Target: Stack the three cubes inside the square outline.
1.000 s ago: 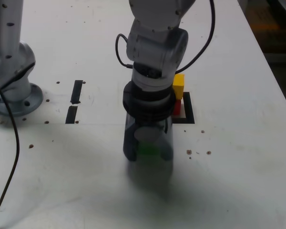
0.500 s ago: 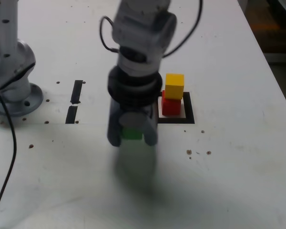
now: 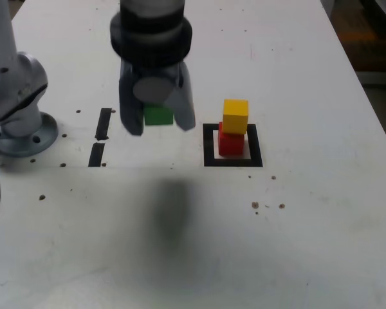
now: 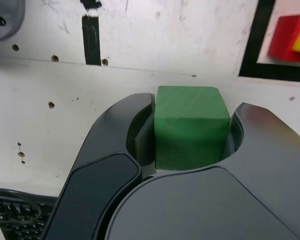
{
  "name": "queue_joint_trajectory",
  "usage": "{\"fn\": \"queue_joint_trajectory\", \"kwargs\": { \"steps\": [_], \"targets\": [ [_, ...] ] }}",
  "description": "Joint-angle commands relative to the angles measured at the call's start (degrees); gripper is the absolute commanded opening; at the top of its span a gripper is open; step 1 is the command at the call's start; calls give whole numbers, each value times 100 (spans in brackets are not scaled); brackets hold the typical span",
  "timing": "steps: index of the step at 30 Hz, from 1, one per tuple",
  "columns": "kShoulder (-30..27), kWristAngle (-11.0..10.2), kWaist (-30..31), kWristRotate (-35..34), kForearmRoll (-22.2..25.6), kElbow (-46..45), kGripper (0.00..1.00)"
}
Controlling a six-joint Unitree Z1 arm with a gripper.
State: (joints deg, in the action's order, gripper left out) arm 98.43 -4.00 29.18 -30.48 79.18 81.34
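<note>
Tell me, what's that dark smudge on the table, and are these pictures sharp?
In the exterior view the smudge is a soft shadow, probably cast by the raised gripper holding the green cube; that view is slightly soft. The wrist view shows the cube crisply, with the stacked cubes blurred at its edge.

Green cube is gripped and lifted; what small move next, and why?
Probably carry the small green cube toward the exterior view's right, over the yellow cube sitting on the red cube inside the black square outline; the gripper hangs beside that stack.
</note>
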Motion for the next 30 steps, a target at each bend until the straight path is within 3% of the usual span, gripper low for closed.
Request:
{"fn": "queue_joint_trajectory", "kwargs": {
  "steps": [1,16,30],
  "targets": [
    [-41,-26,-90,75,63,103,19],
    [336,-20,-1094,1374,561,1321,19],
    [762,185,-1506,2047,509,1772,19]
  ]
}}
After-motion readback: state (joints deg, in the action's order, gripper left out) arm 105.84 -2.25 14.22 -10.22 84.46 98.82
